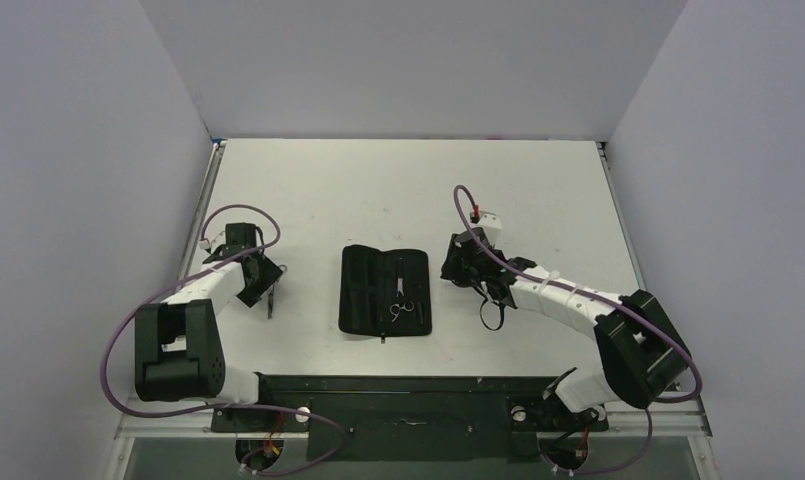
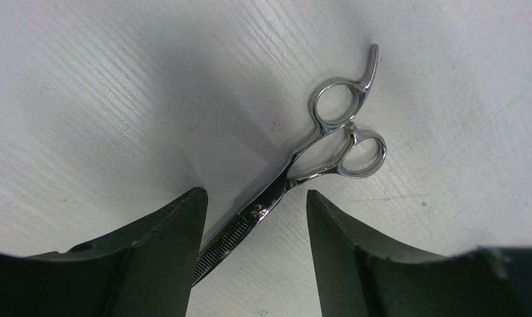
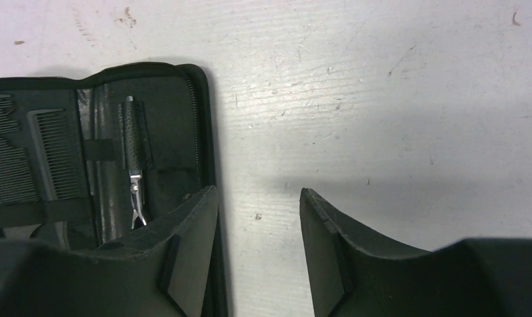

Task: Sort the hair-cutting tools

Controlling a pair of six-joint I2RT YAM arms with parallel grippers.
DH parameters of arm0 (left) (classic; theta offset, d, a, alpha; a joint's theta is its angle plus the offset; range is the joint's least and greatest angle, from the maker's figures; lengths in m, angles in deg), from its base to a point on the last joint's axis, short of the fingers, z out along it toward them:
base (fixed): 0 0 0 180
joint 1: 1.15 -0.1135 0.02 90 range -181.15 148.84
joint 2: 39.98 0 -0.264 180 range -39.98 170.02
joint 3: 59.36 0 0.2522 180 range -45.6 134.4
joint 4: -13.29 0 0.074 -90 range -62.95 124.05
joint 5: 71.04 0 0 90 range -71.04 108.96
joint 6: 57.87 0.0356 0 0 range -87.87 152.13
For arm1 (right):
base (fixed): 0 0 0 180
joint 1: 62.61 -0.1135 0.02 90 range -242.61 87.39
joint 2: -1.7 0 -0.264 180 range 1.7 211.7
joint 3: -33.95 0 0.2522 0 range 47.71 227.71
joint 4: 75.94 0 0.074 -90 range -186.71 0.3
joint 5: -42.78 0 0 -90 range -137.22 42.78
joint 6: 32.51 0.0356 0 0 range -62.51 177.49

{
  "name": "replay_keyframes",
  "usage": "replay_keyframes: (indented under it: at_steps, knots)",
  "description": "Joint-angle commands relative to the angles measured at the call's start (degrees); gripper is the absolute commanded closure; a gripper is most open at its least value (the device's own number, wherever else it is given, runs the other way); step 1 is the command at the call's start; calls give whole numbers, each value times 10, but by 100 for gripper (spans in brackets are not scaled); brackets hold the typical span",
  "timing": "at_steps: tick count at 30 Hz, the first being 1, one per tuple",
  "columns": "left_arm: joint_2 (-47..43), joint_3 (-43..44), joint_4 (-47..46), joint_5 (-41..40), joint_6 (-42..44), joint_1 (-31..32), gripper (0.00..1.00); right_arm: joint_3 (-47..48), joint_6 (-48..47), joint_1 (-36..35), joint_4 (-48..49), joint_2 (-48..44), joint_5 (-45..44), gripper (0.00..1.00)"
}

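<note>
The thinning scissors (image 2: 260,210) lie flat on the white counter (image 1: 378,190), at 9 o'clock of the open black zip case (image 1: 385,290). The left claw (image 2: 255,193) stands wide astride their toothed blade. In the wrist view the finger rings point toward 1 o'clock. Whether a finger touches the blade I cannot tell. The right claw (image 3: 258,191), at 3 o'clock of the case, is parted and empty, with one finger (image 3: 184,231) over the case's rim. A black comb (image 3: 48,152) sits strapped inside the case, and a second pair of scissors (image 1: 401,308) lies in its other half.
</note>
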Motion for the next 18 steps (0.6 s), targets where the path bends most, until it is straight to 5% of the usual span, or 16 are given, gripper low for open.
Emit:
replay_keyframes:
  at_steps: [1,10,18]
  knots:
    - [21,6,-29,9,6,0,48,-19,7,-2,18,-54,18,55]
    - [11,-46,-42,25,-2,19,61,-38,4,-3,-4,-119,25,58]
    - [-7,-38,-1,-6,-9,118,67,-64,6,-5,-11,-148,20,60]
